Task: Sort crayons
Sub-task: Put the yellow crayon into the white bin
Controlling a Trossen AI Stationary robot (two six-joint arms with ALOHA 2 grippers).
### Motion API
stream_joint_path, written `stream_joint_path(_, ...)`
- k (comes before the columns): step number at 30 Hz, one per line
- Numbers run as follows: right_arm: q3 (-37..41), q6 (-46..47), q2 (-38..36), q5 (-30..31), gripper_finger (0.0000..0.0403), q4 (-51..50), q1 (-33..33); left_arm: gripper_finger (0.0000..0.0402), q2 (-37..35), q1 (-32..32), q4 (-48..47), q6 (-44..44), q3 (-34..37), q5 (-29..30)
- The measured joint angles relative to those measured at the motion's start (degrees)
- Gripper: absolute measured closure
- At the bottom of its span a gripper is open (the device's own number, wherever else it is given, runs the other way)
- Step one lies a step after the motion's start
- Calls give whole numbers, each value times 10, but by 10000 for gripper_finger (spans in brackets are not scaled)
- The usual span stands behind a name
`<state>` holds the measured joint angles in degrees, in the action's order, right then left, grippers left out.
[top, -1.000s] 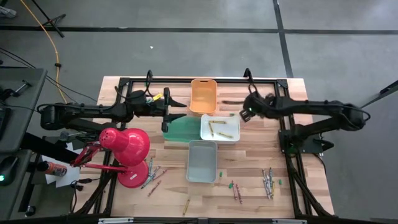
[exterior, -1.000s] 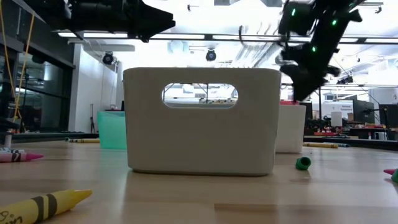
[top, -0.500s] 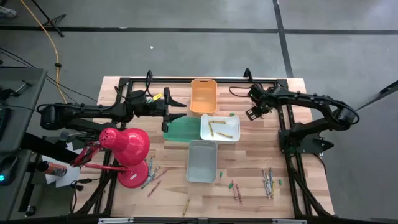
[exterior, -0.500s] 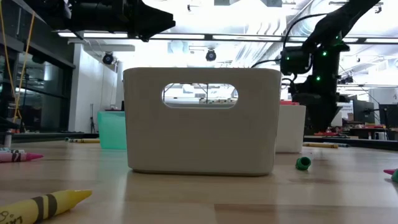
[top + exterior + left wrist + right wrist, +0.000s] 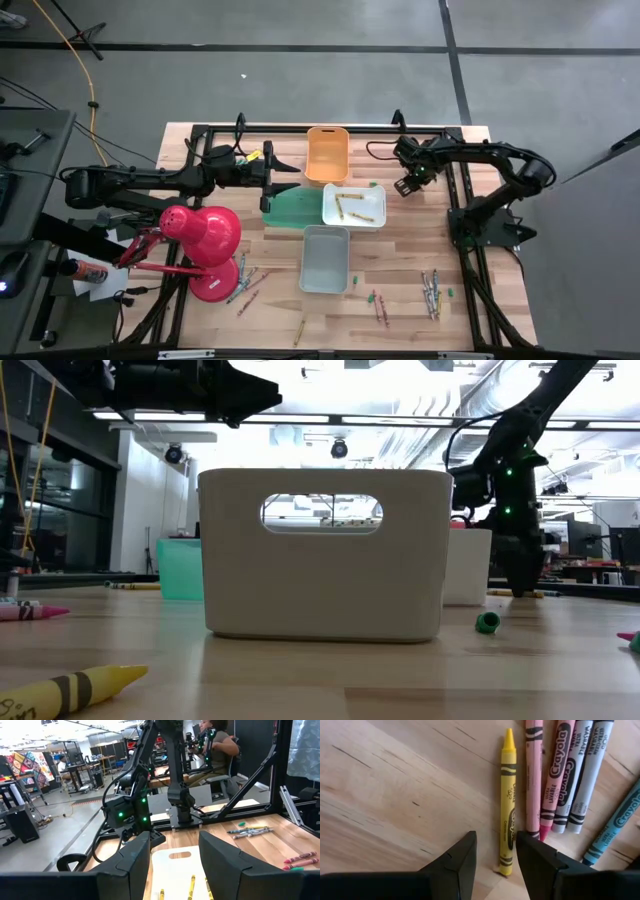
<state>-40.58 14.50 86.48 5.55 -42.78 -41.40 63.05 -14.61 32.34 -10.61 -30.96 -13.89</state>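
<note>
The right tool (image 5: 495,851) hangs part-open and empty over the thin yellow wax crayon (image 5: 506,800) — its length running straight out from between the fingers.

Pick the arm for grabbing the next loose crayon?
Right. The right gripper hangs open right over a yellow crayon on the table; the left gripper sits open and points sideways toward the white bin.

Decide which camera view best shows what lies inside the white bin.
The high view: it looks straight down into the white bin, showing yellow crayons on its floor. The left wrist view shows only part of the bin, with some crayons. The low view shows just its outer wall; the right wrist view misses it.
</note>
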Motion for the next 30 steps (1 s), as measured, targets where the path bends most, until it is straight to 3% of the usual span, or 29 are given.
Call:
stream_joint_path(6, 0, -6, 0, -17, 288, 2, -3, 243, 0, 0, 0, 0, 0, 0)
stream_joint_path(12, 1, -3, 1, -11, 386, 2, -2, 243, 0, 0, 0, 1, 0, 0)
stream_joint_path(20, 2, -4, -8, 4, 398, 2, 30, 243, 0, 0, -6, 9, 0, 5)
stream_joint_path(25, 4, 6, -78, 4, 400, 6, 68, 243, 0, 0, -19, -3, 0, 44)
stream_joint_path(30, 4, 21, -198, 5, 401, 32, 125, 243, 0, 0, -24, -5, 0, 57)
